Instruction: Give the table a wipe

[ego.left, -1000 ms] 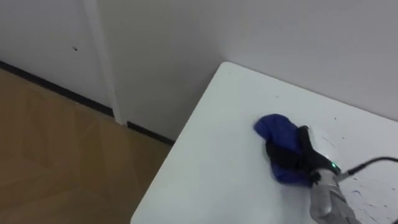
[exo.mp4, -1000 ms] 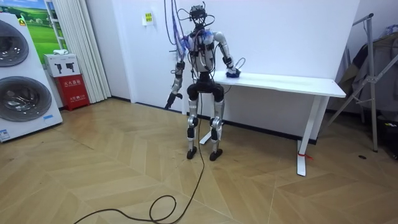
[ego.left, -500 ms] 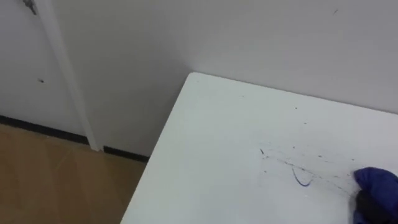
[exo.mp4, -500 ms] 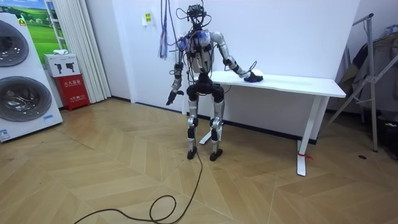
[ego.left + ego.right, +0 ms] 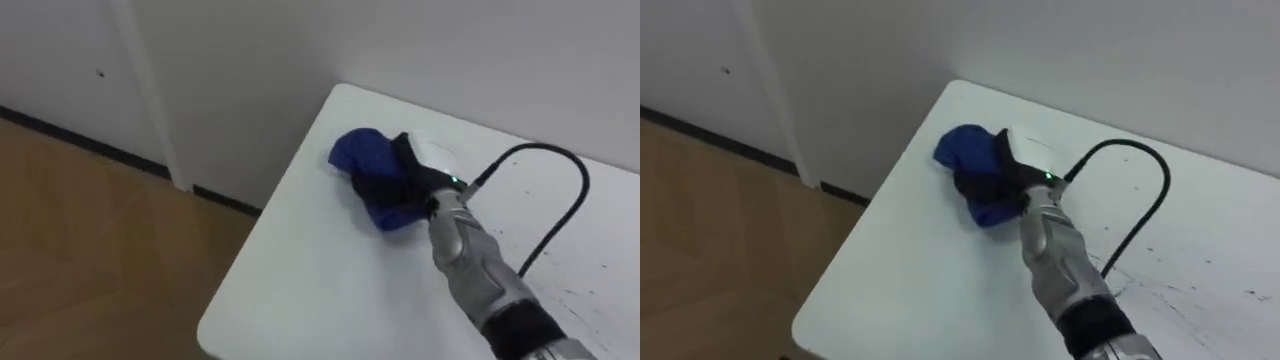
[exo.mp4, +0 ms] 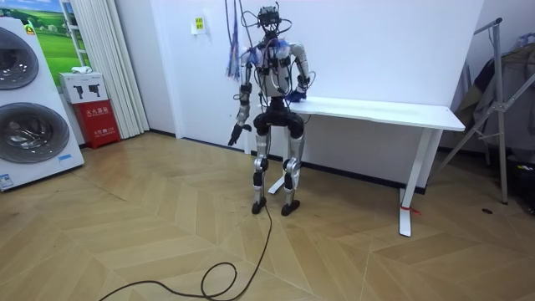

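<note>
A bunched blue cloth [image 5: 362,160] lies on the white table [image 5: 310,280] close to its far left corner. My right hand [image 5: 402,180], dark, rests on the cloth's right side with its fingers curled into the folds; the forearm comes in from the lower right. The right eye view shows the same cloth [image 5: 962,148] and hand [image 5: 992,182]. Fine dark marks [image 5: 1185,288] speckle the tabletop to the right of my arm. In the room view I stand at the table's end [image 6: 334,104], and my left hand [image 6: 235,134] hangs by my side.
A white wall runs right behind the table, with a white upright strip [image 5: 150,100] and a dark skirting board at the left. Wooden floor [image 5: 90,250] lies below the table's left edge. A washing machine [image 6: 29,109] stands far off at the room view's left.
My right hand has swept the cloth from the right of the tabletop back to its far left corner. The eye view has shifted with it, and the pen marks now lie to the right.
</note>
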You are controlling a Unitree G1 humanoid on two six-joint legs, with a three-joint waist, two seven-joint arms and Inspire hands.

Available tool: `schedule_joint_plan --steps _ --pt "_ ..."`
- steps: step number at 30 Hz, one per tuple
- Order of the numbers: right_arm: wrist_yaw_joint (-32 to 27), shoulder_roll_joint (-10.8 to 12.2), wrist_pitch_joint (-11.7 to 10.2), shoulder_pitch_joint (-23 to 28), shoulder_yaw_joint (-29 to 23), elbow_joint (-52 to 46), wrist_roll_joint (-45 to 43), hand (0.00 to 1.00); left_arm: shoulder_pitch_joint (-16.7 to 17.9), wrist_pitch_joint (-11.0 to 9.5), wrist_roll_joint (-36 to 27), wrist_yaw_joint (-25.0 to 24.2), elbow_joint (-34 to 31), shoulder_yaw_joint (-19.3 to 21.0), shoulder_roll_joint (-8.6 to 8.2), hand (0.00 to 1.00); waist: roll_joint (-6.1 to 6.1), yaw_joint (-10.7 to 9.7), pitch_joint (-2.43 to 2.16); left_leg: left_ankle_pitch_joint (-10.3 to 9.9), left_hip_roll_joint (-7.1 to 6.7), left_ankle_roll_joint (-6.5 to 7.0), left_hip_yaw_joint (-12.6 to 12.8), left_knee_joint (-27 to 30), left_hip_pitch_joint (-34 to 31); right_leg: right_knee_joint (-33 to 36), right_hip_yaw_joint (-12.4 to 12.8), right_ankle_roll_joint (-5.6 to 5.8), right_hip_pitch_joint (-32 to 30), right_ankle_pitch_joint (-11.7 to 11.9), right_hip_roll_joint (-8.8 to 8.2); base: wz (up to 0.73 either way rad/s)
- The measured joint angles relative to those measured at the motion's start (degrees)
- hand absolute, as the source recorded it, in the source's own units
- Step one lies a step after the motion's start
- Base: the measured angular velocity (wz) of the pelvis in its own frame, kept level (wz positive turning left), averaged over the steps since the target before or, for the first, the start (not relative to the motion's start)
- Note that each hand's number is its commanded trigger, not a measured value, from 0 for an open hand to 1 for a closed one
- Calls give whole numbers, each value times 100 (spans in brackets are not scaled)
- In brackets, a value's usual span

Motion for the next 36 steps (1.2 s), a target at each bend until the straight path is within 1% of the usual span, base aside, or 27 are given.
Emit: schedule_joint_plan --steps 1,2,3,4,5,6,7,9,10,11,12,13,16,17,20,22,23,25,26,27,28,29,30,31,33,35,36 --pt "-356 -39 -294 314 -90 18 -42 100 186 -2 10 -1 5 60 -7 0 18 -197 -29 1 -27 0 -4 -2 59 -58 35 18 122 -10 -26 57" --pt "-509 -79 -396 457 -141 23 -44 100 251 -2 26 -1 7 77 4 0 15 -268 -30 1 -60 0 -4 -2 95 -72 50 71 188 -42 -61 46" --pt "-851 -223 -585 802 -315 24 -1 100 302 -9 59 -2 9 192 -3 0 6 -375 -38 1 -122 1 -1 -8 167 -75 86 193 297 -118 -136 29" --pt "-1200 -403 -721 1186 -599 26 36 100 301 -45 143 -11 8 317 -7 0 16 -421 -62 1 -181 1 86 -15 214 -60 97 266 353 -164 -202 20" --pt "-1367 -484 -750 1363 -759 28 44 100 304 -81 189 -16 8 389 -9 0 28 -430 -67 1 -185 1 119 -21 245 -63 98 285 379 -176 -225 -5" --pt "-1667 -613 -786 1693 -1048 34 67 100 310 -122 238 -21 0 505 0 0 63 -438 -92 1 -207 2 155 -40 304 -61 112 317 414 -196 -266 -18" --pt "-1917 -653 -792 1968 -1326 41 123 100 308 -133 323 -24 -35 687 -8 0 90 -522 -113 0 -234 3 176 -43 319 -60 135 320 443 -197 -291 -17" --pt "-2329 -658 -816 2283 -1679 134 296 100 352 -134 504 1 -122 888 -2 0 99 -722 -120 -8 -266 16 253 -43 335 -58 247 353 476 -216 -322 2" --pt "-2518 -663 -847 2400 -1883 252 421 100 347 -138 554 36 -151 971 -9 0 124 -827 -140 -49 -261 84 335 -42 356 -46 271 386 491 -232 -322 3" --pt "-2570 -662 -850 2423 -1986 310 484 100 354 -146 579 43 -176 1027 -22 0 138 -880 -151 -81 -257 133 351 -43 367 -41 270 403 499 -242 -315 0" --pt "-2628 -665 -850 2468 -2204 434 551 100 347 -194 584 54 -223 1120 -39 0 165 -971 -172 -157 -220 246 347 -54 375 -31 265 409 502 -246 -276 4" --pt "-2637 -665 -850 2487 -2376 576 595 100 347 -278 584 64 -256 1190 -25 0 144 -1050 -179 -191 -203 298 346 -65 377 -9 263 411 502 -240 -262 3" --pt "-2632 -751 -846 2520 -2475 835 877 100 372 -305 545 103 -277 1144 -24 0 94 -1155 -213 -205 -198 305 338 -40 410 31 250 407 542 -207 -272 0" --pt "-2630 -757 -835 2519 -2472 855 946 100 380 -305 503 110 -277 1103 -25 0 89 -1158 -213 -205 -196 305 338 -34 417 32 248 404 554 -197 -270 0" --pt "-2450 -754 -640 2294 -2371 868 1123 100 376 -298 233 112 -226 935 -41 0 77 -1087 -211 -207 -183 295 398 -4 416 45 336 382 494 -152 -245 -19" --pt "-2066 -744 -188 1932 -2239 741 1159 100 316 -283 43 107 -199 755 -52 0 69 -976 -205 -200 -148 276 552 0 412 49 441 338 442 -72 -200 -41" --pt "-1909 -740 -49 1841 -2199 669 1158 100 288 -283 14 108 -197 698 -52 0 68 -932 -204 -196 -142 271 600 -1 406 59 508 330 404 -60 -182 -50" --pt "-1188 -626 451 1404 -1803 185 1074 100 91 -275 -82 104 -126 539 -43 0 63 -780 -168 -176 -116 244 739 -3 337 175 581 278 208 -16 -142 -53" --pt "-1022 -601 543 1277 -1641 67 1004 100 24 -259 -99 104 -105 531 -49 0 68 -712 -166 -173 -107 240 773 -1 302 212 584 251 125 1 -129 -62" --pt "-697 -480 672 908 -1242 -106 875 100 -96 -244 -97 111 15 453 -28 0 72 -524 -107 -165 -88 227 830 1 265 245 565 185 14 45 -88 -61" --pt "-378 -353 742 540 -804 -346 726 100 -224 -222 -98 105 92 391 -14 0 55 -432 -41 -150 -75 212 802 6 214 246 568 139 -57 74 -53 -48" --pt "-245 -305 731 386 -592 -464 617 100 -274 -206 -99 104 107 377 -17 0 38 -388 -30 -141 -72 199 791 7 166 246 556 125 -108 82 -45 -5" --pt "-28 -232 681 33 -291 -576 559 100 -314 -184 -99 104 94 329 -25 0 12 -323 -10 -120 -74 178 732 9 79 218 505 107 -161 92 -33 21" --pt "139 -202 634 -290 -128 -601 558 100 -304 -139 -96 94 42 238 -27 0 -12 -237 -8 -106 -71 167 669 13 23 210 458 96 -204 95 -16 29" --pt "267 -203 529 -507 -44 -611 572 100 -198 -67 -109 69 -114 143 -11 0 -33 -115 -16 -73 -57 162 490 26 -13 121 296 94 -182 93 -11 48" --pt "291 -209 447 -482 -46 -492 578 100 -9 -36 -172 58 -148 149 -3 0 -34 -58 -16 -63 -54 168 358 16 -2 18 221 96 -81 91 -4 54" --pt "286 -212 356 -318 -50 -299 574 100 109 -3 -210 58 -148 168 7 0 -33 -64 -16 -62 -58 169 285 20 6 -19 197 112 -17 81 -9 47"
